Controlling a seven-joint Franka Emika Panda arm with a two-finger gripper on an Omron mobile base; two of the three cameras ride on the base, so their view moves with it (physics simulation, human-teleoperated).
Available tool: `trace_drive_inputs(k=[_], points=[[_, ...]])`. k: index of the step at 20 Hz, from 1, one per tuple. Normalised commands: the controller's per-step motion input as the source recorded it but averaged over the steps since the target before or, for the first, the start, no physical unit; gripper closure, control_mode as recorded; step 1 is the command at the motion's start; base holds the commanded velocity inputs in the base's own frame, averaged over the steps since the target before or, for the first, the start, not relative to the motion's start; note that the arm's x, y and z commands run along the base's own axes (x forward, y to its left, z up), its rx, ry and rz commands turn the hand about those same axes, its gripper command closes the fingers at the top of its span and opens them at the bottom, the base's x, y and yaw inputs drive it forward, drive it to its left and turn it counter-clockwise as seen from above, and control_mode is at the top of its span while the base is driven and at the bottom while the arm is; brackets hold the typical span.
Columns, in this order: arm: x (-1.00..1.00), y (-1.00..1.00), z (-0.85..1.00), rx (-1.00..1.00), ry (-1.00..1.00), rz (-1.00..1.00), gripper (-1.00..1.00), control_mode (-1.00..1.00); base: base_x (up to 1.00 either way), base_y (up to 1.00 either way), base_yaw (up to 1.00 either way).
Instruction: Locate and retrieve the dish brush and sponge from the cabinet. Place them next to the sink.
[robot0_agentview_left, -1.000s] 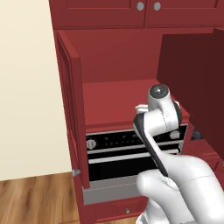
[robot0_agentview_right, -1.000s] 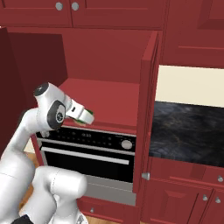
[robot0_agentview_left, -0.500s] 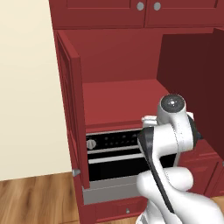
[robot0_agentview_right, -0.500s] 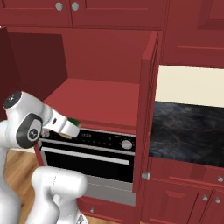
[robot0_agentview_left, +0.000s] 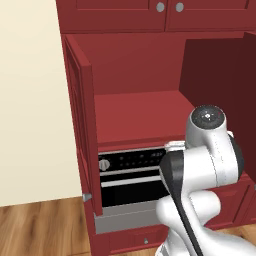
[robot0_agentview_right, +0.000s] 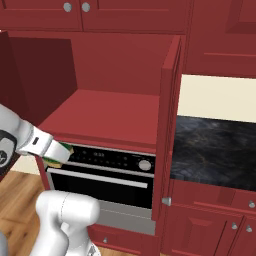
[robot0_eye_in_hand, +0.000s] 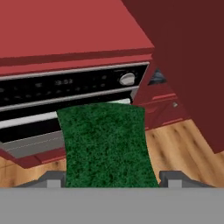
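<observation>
The sponge (robot0_eye_in_hand: 105, 140) fills the middle of the hand view, green face toward the camera. My gripper (robot0_eye_in_hand: 112, 179) is shut on the sponge, one dark fingertip at each side. In the right base view the sponge (robot0_agentview_right: 61, 152) shows green and yellow at the end of my gripper (robot0_agentview_right: 56, 154), in front of the cabinet's lower edge. The cabinet (robot0_agentview_left: 140, 117) stands with both doors swung open and its red shelf (robot0_agentview_right: 107, 112) bare. The dish brush and the sink are out of view.
A black-and-silver oven (robot0_agentview_right: 107, 172) sits under the cabinet shelf. The open right door (robot0_agentview_right: 167, 125) juts toward me beside a black countertop (robot0_agentview_right: 215, 152). The left door (robot0_agentview_left: 82, 130) stands open by a cream wall (robot0_agentview_left: 30, 100). Wooden floor (robot0_eye_in_hand: 183, 144) lies below.
My arm has drawn back out of the cabinet and down, carrying the sponge from over the shelf's front to in front of the oven's top. The cabinet and doors have not moved.
</observation>
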Motion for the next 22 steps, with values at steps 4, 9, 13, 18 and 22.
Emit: trace_drive_inputs(k=[4, 9, 13, 18, 22], points=[[-0.41, 0.16, 0.00, -0.04, 0.13, 0.03, 1.00, -1.00, 0.00, 0.00, 0.00], [-0.08, 0.07, 0.00, 0.00, 0.01, 0.00, 1.00, -1.00, 0.00, 0.00, 0.00], [0.00, 0.00, 0.00, 0.00, 0.00, 0.00, 1.00, -1.00, 0.00, 0.00, 0.00], [-0.17, 0.00, 0.00, 0.00, 0.00, 0.00, 1.00, -1.00, 0.00, 0.00, 0.00], [-0.10, 0.00, 0.00, 0.00, -0.01, 0.00, 1.00, 1.00, -0.37, 0.00, 0.00]])
